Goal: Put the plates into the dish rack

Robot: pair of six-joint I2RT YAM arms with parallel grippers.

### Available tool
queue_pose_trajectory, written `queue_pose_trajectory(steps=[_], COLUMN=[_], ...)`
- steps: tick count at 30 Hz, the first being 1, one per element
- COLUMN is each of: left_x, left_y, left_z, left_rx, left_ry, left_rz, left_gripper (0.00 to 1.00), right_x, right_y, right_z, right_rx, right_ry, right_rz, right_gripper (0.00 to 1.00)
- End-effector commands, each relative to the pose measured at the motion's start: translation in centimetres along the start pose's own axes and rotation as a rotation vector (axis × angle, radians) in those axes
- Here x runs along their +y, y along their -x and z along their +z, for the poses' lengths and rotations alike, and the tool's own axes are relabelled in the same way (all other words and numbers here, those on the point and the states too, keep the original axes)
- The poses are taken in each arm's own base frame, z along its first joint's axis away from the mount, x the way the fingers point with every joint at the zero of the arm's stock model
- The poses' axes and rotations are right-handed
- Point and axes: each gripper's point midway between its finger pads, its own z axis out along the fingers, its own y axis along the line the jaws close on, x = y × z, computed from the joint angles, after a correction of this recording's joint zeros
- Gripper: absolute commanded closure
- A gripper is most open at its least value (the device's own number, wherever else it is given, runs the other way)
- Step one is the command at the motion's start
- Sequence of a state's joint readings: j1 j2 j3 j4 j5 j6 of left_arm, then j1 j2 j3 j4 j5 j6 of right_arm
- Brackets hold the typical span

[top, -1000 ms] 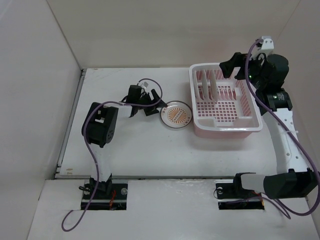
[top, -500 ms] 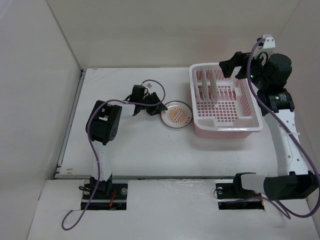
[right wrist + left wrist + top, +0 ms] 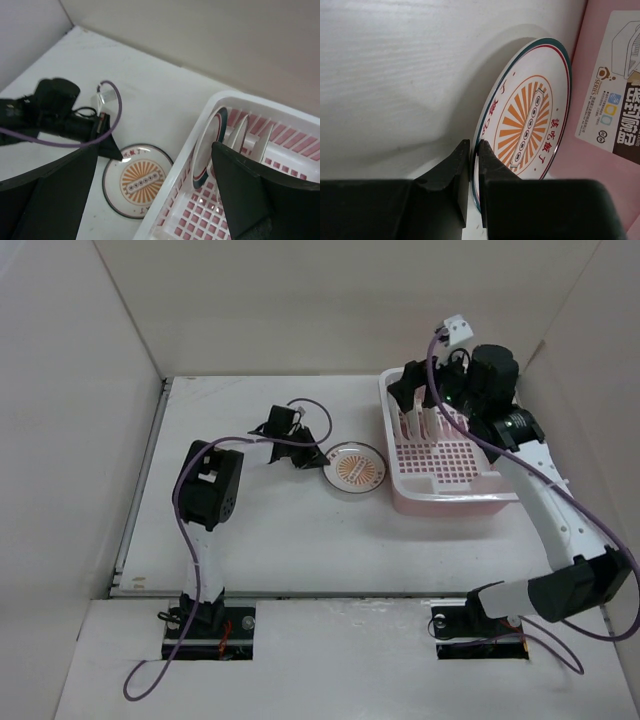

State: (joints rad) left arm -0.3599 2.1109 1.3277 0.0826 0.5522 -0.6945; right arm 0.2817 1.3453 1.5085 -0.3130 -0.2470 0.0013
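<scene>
A plate [image 3: 355, 469] with an orange sunburst centre and dark rim lies on the table just left of the pink dish rack [image 3: 450, 502]. My left gripper [image 3: 317, 454] is shut on that plate's left rim; in the left wrist view both fingers [image 3: 491, 167] pinch the plate [image 3: 530, 120] edge, with the rack wall [image 3: 580, 165] behind. My right gripper [image 3: 415, 390] hovers open over the rack's left end, holding nothing. In the right wrist view the right gripper [image 3: 154, 147] is spread above the table plate [image 3: 137, 182] and the rack rim [image 3: 175, 185]. Three plates [image 3: 207, 145] stand upright in the slots.
White walls close in the table on the left, back and right. The left arm's purple cable [image 3: 305, 410] loops above its wrist. A label sticker [image 3: 615, 85] is stuck on the rack's outer wall. Bare tabletop [image 3: 260, 530] lies in front of the plate.
My left gripper has shut on the plate's rim. My right arm has swung left, from the rack's far right corner to above its left end, still open.
</scene>
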Motion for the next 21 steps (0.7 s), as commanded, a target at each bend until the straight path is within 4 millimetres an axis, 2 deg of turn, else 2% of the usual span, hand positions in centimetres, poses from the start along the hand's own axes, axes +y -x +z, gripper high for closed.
queue_pose_trajectory(steps=[1, 3, 4, 6, 7, 8, 9, 10, 11, 12, 13, 14, 15, 17, 18, 19, 21], left_x=[3.7, 3.5, 4.7, 4.1, 3.7, 4.0, 2.8, 2.7, 3.6, 3.6, 2.6, 2.2, 2.1, 1.5, 0.7, 0.2, -0.6], left_y=[-0.2, 0.8, 1.2, 2.6, 3.9, 3.8, 5.0, 5.6, 4.8, 5.1, 6.4, 6.4, 6.3, 6.7, 6.5, 6.6, 5.8], left_z=[-3.9, -5.7, -7.0, -10.1, -10.5, -11.9, -12.9, -13.9, -14.8, -15.5, -16.5, -17.0, -17.5, -18.6, -18.5, -19.5, -19.7], left_rx=[-0.026, -0.065, -0.086, -0.152, -0.194, -0.185, -0.213, -0.228, -0.188, -0.188, -0.211, -0.21, -0.192, -0.202, -0.185, -0.193, -0.173], left_ry=[0.248, 0.29, 0.372, 0.471, 0.483, 0.53, 0.537, 0.561, 0.633, 0.656, 0.647, 0.65, 0.643, 0.593, 0.53, 0.494, 0.441], left_rz=[-0.02, -0.016, -0.032, -0.016, -0.005, -0.023, -0.015, -0.035, -0.052, -0.077, -0.084, -0.099, -0.128, -0.169, -0.201, -0.225, -0.256], left_gripper=[1.0, 1.0, 1.0, 1.0, 1.0, 1.0, 1.0, 1.0, 1.0, 1.0, 1.0, 1.0, 1.0, 1.0, 1.0, 1.0, 1.0], right_x=[-1.1, -0.5, -0.5, 1.9, 1.8, 3.4, 4.1, 4.6, 6.5, 7.4, 8.3, 9.4, 11.7, 13.4, 14.5, 15.1, 15.7], right_y=[-0.7, -1.1, -1.1, -2.6, -2.6, -4.0, -5.5, -6.5, -7.3, -7.6, -7.6, -8.6, -8.7, -9.5, -10.5, -10.7, -11.6], right_z=[0.5, 1.0, 1.0, 2.3, 2.3, 3.0, 3.2, 3.6, 3.8, 3.8, 3.9, 4.2, 4.1, 4.6, 4.5, 4.8, 5.2], right_rx=[0.03, 0.043, 0.044, 0.085, 0.086, 0.122, 0.149, 0.172, 0.184, 0.182, 0.166, 0.174, 0.153, 0.142, 0.154, 0.148, 0.16], right_ry=[-0.068, -0.064, -0.079, -0.047, -0.045, -0.04, -0.039, -0.036, -0.025, -0.014, -0.001, 0.028, 0.076, 0.097, 0.123, 0.133, 0.168], right_rz=[-0.067, -0.096, -0.118, -0.245, -0.294, -0.361, -0.417, -0.509, -0.566, -0.599, -0.64, -0.665, -0.692, -0.755, -0.782, -0.784, -0.799], right_gripper=[0.0, 0.0, 0.0, 0.0, 0.0, 0.0, 0.0, 0.0, 0.0, 0.0, 0.0, 0.0, 0.0, 0.0, 0.0, 0.0, 0.0])
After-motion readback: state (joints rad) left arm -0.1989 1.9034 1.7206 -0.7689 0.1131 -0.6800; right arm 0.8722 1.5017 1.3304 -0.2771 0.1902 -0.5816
